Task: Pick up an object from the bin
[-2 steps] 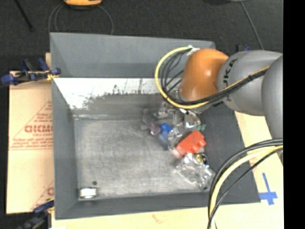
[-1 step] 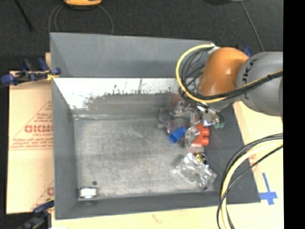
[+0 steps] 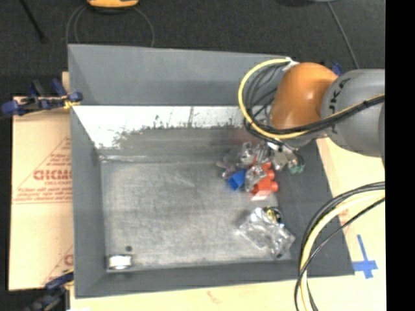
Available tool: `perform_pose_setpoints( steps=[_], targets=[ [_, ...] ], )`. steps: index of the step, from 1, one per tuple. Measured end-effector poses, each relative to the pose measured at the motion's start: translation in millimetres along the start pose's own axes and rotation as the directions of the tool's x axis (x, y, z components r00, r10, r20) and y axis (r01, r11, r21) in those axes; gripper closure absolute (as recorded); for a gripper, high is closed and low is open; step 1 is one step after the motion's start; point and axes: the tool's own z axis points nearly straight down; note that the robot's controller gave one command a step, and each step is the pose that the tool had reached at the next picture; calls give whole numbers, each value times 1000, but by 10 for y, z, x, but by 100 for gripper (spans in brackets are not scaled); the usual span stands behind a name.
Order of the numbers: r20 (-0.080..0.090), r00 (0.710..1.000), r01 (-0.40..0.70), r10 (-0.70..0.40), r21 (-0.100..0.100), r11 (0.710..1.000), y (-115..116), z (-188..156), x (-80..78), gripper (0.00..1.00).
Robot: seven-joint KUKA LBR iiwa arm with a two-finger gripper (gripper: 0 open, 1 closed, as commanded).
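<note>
My gripper (image 3: 258, 155) hangs low at the right side of the bin floor, under the arm's orange cover. Directly beneath and in front of it lie a small blue piece (image 3: 236, 181) and a red piece (image 3: 264, 184), close together and touching the gripper's metal parts. Whether either one is held cannot be made out. A small green bit (image 3: 297, 168) shows just right of the gripper.
A crumpled clear plastic bag (image 3: 266, 232) with something yellow and black inside lies nearer the front right. A small silver round thing (image 3: 120, 261) sits in the front left corner. The arm and its cables cover the bin's right back corner.
</note>
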Motion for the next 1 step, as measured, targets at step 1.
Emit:
perform_pose_setpoints(
  steps=[1],
  targets=[
    [-11, 967, 253, -253, -1, 967, -131, -1375, 72, 100]
  ],
)
